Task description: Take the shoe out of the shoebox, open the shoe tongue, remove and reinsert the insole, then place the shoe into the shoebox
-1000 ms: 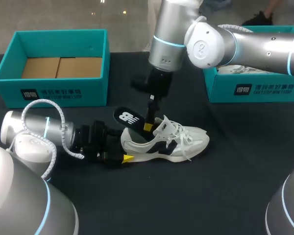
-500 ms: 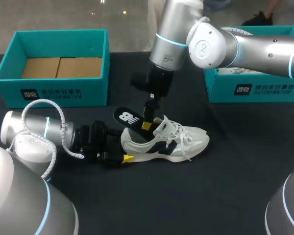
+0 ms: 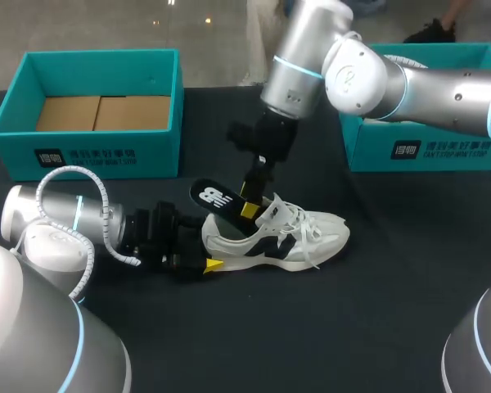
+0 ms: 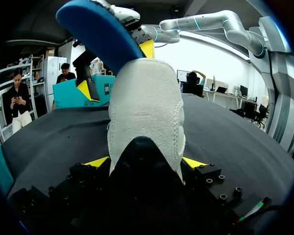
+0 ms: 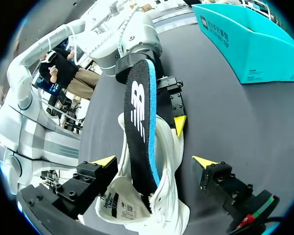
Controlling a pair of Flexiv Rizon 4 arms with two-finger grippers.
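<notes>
A white sneaker with black trim [image 3: 282,237] lies on its sole on the black table, toe to the right. My left gripper [image 3: 206,250] is shut on its heel; in the left wrist view both yellow tips [image 4: 97,161] press the heel [image 4: 144,112] from two sides. A black insole [image 3: 213,199] with a blue underside [image 5: 139,127] stands half out of the shoe's mouth, leaning back over the heel. My right gripper [image 3: 252,209] hangs open just above the shoe's opening. In the right wrist view its fingers [image 5: 105,160] straddle the insole without gripping it.
An open teal shoebox [image 3: 98,56] with a bare cardboard floor stands at the back left. A second teal box [image 3: 425,149] with something white inside stands at the back right, under my right arm. Bare black table lies in front of the shoe.
My right arm has swung its wrist up and to the right, tilting the gripper more; its fingertips stay by the shoe's mouth. Shoe, insole and left gripper have not moved.
</notes>
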